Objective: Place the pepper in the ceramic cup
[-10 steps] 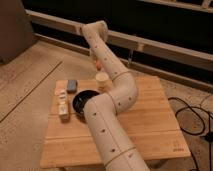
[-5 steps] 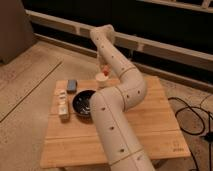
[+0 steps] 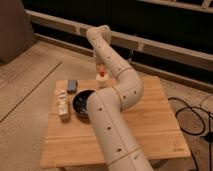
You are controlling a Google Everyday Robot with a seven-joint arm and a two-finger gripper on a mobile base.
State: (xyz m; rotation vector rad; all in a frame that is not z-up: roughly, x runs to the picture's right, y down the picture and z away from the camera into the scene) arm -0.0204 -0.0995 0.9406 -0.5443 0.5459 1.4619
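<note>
Camera view: jaws part-hidden abv ceramic cup (image 3: 101, 82).

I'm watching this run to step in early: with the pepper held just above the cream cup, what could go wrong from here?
The gripper is shut on the pepper right above the narrow ceramic cup; released off-centre, it may bounce off the rim. The cup stands near the far edge of the table, so a nudge could topple it.
</note>
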